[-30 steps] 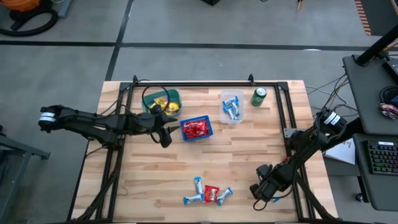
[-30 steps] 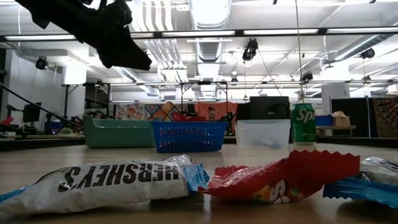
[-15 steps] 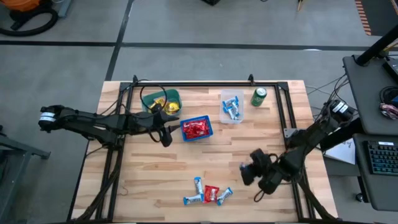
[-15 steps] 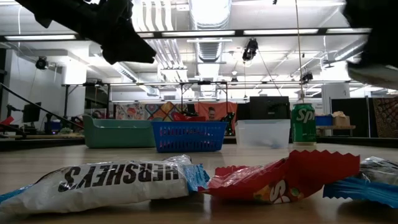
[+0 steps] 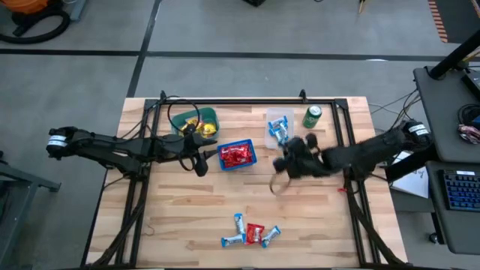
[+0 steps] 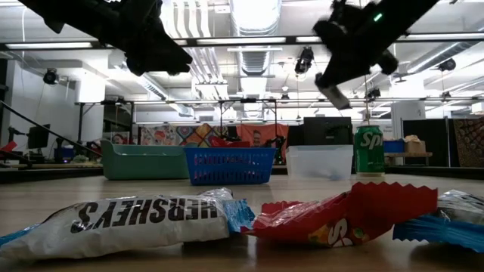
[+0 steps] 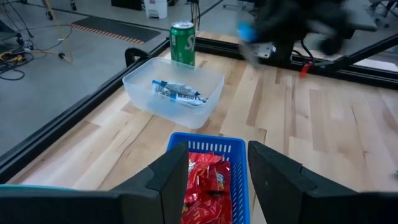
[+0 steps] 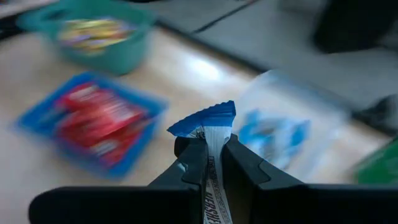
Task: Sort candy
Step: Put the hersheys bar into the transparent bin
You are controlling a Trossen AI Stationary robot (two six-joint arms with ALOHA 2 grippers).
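My right gripper (image 5: pixel 289 163) hangs above the table near the clear container (image 5: pixel 280 129), shut on a blue-and-white candy bar (image 8: pixel 208 121). Open, my left gripper (image 7: pixel 217 180) hovers at the blue basket (image 7: pixel 211 171) of red candies (image 7: pixel 202 180). The clear container (image 7: pixel 174 87) holds blue-and-white bars (image 7: pixel 177 92). Yellow candies lie in the green basket (image 5: pixel 196 122). Loose candies (image 5: pixel 251 232), blue-and-white and red, lie flat on the table near its front edge. My right gripper pinches the blue-and-white bar between its two fingers (image 8: pixel 193 158), just behind the bar's blue crimped end (image 8: pixel 211 116). That end sticks out past the fingertips, while the rest of the wrapper (image 8: pixel 216 186) runs back between the fingers. The bar is lifted clear of the table.
A green drink can (image 5: pixel 312 116) stands upright at the far right, next to the clear container. A black frame rail (image 5: pixel 247 103) runs around the table's edges. Bare wood (image 5: pixel 225 195) lies between the baskets and the loose candies.
My right gripper has swung from the table's near right corner up and toward the far edge and the left, to beside the clear container, turning its wrist on the way. The loose candies have stayed where they were.
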